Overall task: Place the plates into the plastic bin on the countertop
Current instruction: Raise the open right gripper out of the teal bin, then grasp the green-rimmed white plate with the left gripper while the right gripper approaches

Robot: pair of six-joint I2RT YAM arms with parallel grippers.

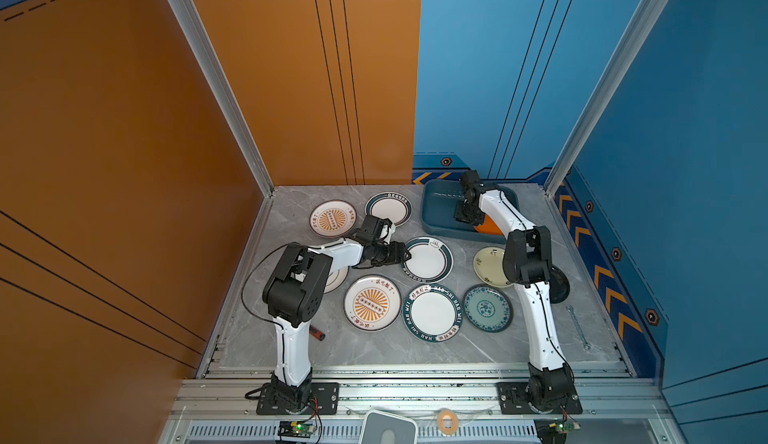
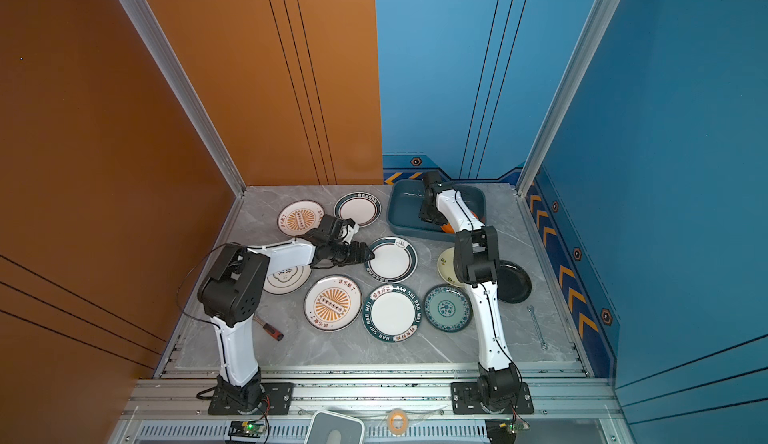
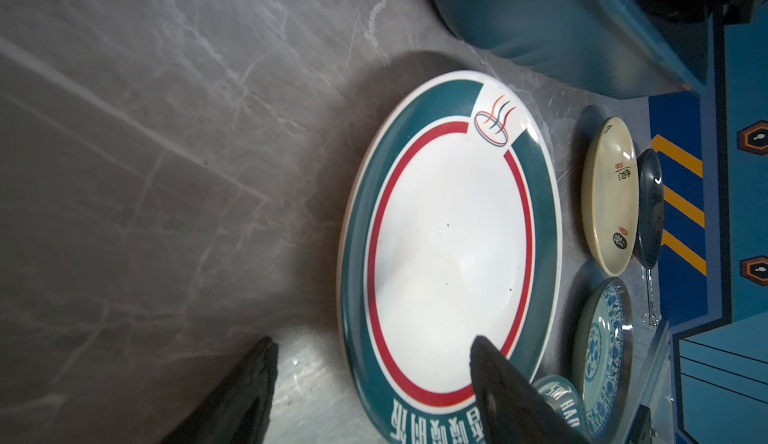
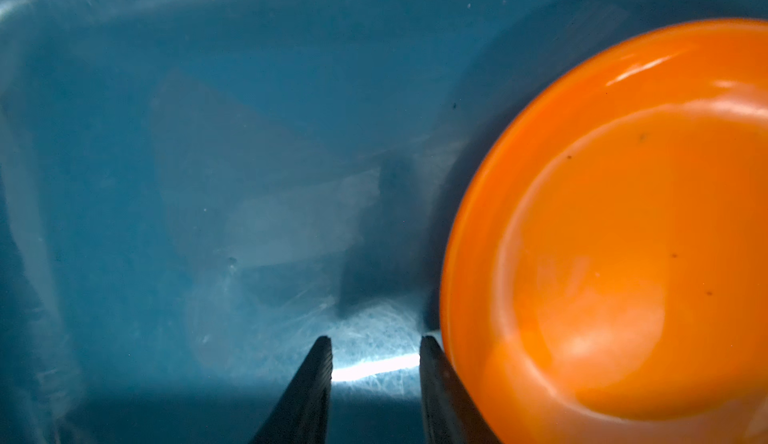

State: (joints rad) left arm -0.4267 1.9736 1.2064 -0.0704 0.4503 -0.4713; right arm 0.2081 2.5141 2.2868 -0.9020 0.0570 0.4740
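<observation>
glossy orange plate [image 4: 623, 234], scuffed shiny plastic bin [image 4: 187, 150]; smooth marble-look counter [image 3: 145, 150], matt ribbed black fingers [image 4: 316, 379]; brushed aluminium rails [image 1: 415, 392]

The left arm [image 1: 291, 338] folds at the elbow, its forearm level and reaching toward the middle. The left gripper [image 3: 372, 340] lies low, fingers [image 3: 249, 379] spread wide and empty. The right arm [image 1: 538, 317] stretches far back with its wrist bent down. The right gripper [image 4: 376, 338] points downward, fingers narrowly parted, gripping nothing.

We see grey counter [image 1: 436, 346] w/ nine plates [image 1: 432, 312] flat on it, blue bin [image 1: 441, 210] back right, screwdriver [image 1: 316, 333] front left, wrench [image 1: 578, 327] by right edge.
</observation>
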